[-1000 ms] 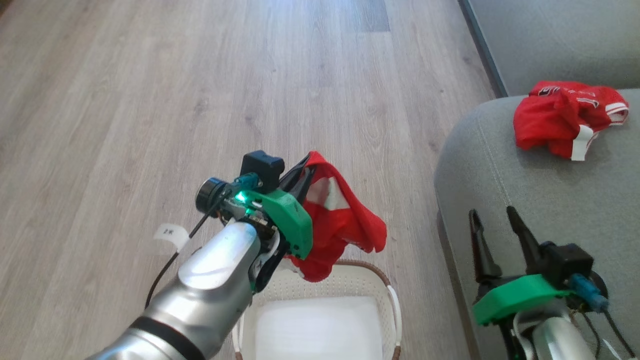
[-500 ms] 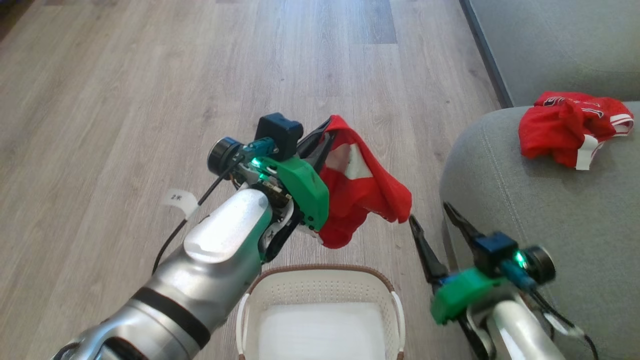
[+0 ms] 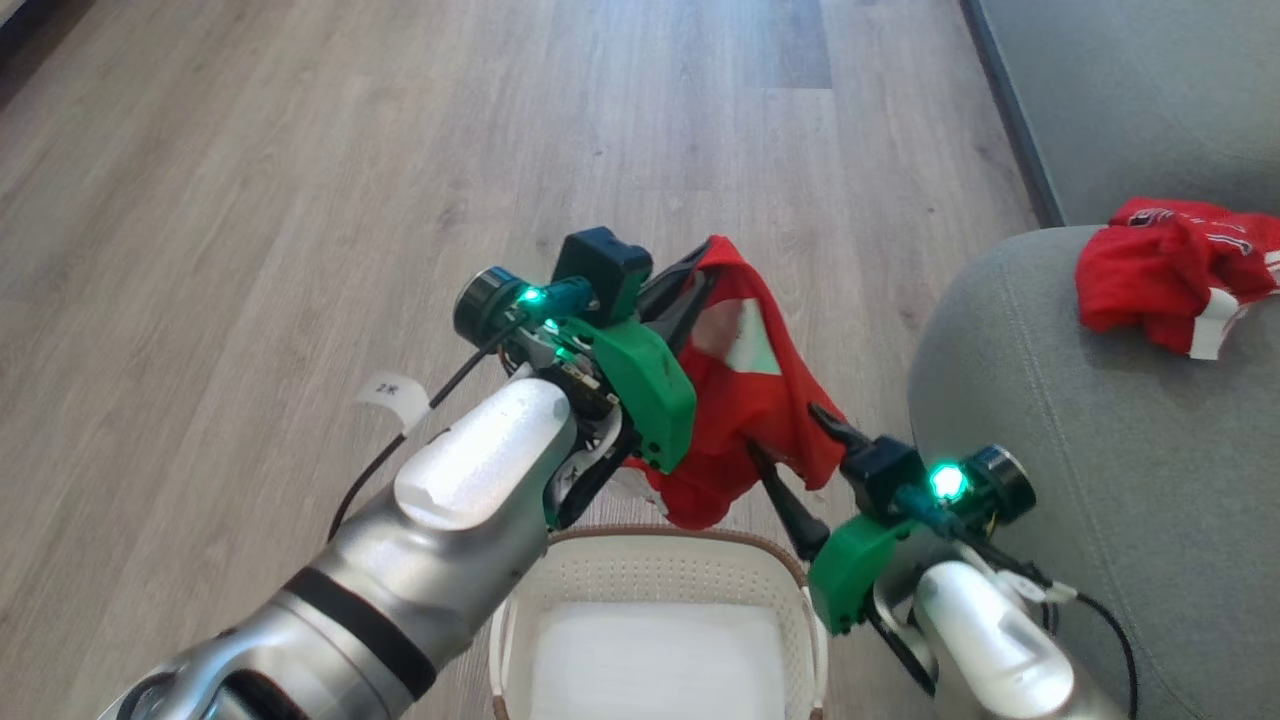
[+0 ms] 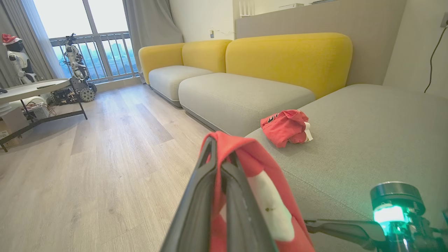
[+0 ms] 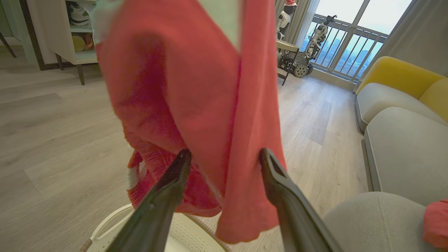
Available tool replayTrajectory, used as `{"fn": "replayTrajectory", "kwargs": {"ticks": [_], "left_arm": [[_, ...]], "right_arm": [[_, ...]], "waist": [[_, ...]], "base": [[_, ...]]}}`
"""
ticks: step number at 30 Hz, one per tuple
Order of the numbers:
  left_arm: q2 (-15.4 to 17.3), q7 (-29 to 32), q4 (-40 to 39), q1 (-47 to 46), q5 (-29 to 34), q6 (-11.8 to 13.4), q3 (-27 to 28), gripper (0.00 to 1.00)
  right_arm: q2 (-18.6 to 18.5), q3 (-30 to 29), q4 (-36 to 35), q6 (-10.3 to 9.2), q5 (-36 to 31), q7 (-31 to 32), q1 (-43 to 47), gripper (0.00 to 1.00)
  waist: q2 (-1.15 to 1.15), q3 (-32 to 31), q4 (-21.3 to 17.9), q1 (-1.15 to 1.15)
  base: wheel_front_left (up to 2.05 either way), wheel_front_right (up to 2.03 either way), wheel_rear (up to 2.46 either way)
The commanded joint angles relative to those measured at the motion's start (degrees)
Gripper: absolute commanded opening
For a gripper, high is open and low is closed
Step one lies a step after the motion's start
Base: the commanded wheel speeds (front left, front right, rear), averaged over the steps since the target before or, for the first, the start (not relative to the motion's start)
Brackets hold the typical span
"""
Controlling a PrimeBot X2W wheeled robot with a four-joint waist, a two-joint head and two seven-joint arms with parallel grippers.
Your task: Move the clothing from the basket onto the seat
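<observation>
Left fingers (image 4: pixel 196 210): closed on our red garment (image 3: pixel 750 400), hanging above the basket (image 3: pixel 650 562).
Right fingers (image 5: pixel 168 196): open, straddling its lower fold.
Seat (image 3: pixel 1100 450): second garment (image 3: pixel 1160 280) lies there.
Risk: we may release early; thin fabric slips to the floor (image 3: pixel 300 200).

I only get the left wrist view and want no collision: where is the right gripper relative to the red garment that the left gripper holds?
Observer: The right gripper is open, both fingertips at the garment's hanging lower part, not closed on it.
Operator: What lies below it?
Observer: The basket, right under the garment; the part in head view shows a bare white bottom.
Operator: Are we over the seat?
Observer: No; in head view the garment hangs left of the seat's rounded edge.
</observation>
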Motion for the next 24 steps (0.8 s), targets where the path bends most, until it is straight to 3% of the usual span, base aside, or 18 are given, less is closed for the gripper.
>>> {"fn": "replayTrajectory", "kwargs": {"ticks": [1, 6, 7, 8, 10, 12, 16, 18, 20, 21, 22, 24], "left_arm": [[0.4, 0.1, -2.4, -4.5, -0.5, 0.5, 1.4, 0.00], [0.3, 0.3, -4.1, -4.4, -1.1, 0.9, 0.2, 0.00], [0.3, 0.3, -4.5, -4.4, -1.3, 1.0, 0.0, 0.00], [0.3, 0.3, -4.7, -4.3, -1.5, 1.1, -0.1, 0.00], [0.3, 0.2, -4.8, -3.9, -1.8, 1.4, -0.2, 0.00], [0.3, 0.1, -4.7, -3.6, -2.1, 1.8, -0.3, 0.00], [0.4, -0.8, -4.3, -2.6, -2.7, 2.2, 0.2, 0.00], [0.6, -1.5, -4.1, -1.9, -3.0, 2.5, 0.5, 0.29], [0.8, -2.0, -3.9, -1.0, -3.3, 2.7, 0.8, 0.49], [0.9, -2.3, -3.7, -0.5, -3.5, 2.7, 1.0, 0.74], [0.9, -2.3, -3.7, -0.5, -3.5, 2.7, 1.0, 0.74], [1.0, -2.8, -3.5, 0.5, -3.9, 2.9, 1.3, 1.00]], "right_arm": [[0.1, 0.8, -1.1, -0.02, 0.2, -0.4, -4.4, 1.00], [0.1, 0.3, -0.5, -0.02, 1.3, -0.4, -6.3, 1.00], [0.1, 0.5, -0.3, -0.02, 1.6, -0.4, -6.6, 0.93], [0.1, 0.6, -0.3, -0.02, 2.0, -0.4, -6.9, 0.54], [0.1, 0.7, -0.3, -0.02, 2.6, -0.4, -7.3, 0.15], [0.1, 0.6, -0.4, -0.02, 3.0, -0.4, -7.6, 0.00], [0.1, -0.3, -1.4, -0.02, 3.3, -0.4, -7.8, 0.00], [0.1, -0.9, -2.0, -0.02, 3.3, -0.4, -7.7, 0.00], [0.1, -1.6, -2.7, -0.02, 3.1, -0.4, -7.6, 0.00], [0.1, -2.0, -3.1, -0.02, 3.1, -0.4, -7.6, 0.00], [0.1, -2.0, -3.1, -0.02, 3.1, -0.4, -7.6, 0.00], [0.1, -2.9, -3.8, -0.02, 3.0, -0.4, -7.4, 0.00]], "waist": [[0.00, 0.1, 0.6, 0.00], [0.00, 0.3, 1.8, 0.00], [0.00, 0.3, 2.0, 0.00], [0.00, 0.4, 2.1, 0.00], [0.00, 0.4, 2.3, 0.00], [0.00, 0.6, 2.3, 0.00], [0.00, 0.9, 1.7, 0.00], [0.00, 1.0, 1.1, 0.00], [0.00, 1.1, 0.3, 0.00], [0.00, 1.2, -0.2, 0.00], [0.00, 1.2, -0.2, 0.00], [0.00, 1.2, -1.1, 0.00]], "base": [[0.00, 0.00, 0.00], [0.00, 0.00, 0.00], [0.00, 0.00, 0.00], [0.00, 0.00, 0.00], [0.00, 0.00, 0.00], [0.00, 0.00, 0.00], [0.00, 0.00, 0.00], [0.00, 0.00, 0.00], [0.00, 0.00, 0.00], [0.00, 0.00, 0.00], [0.00, 0.00, 0.00], [0.00, 0.00, 0.00]]}}
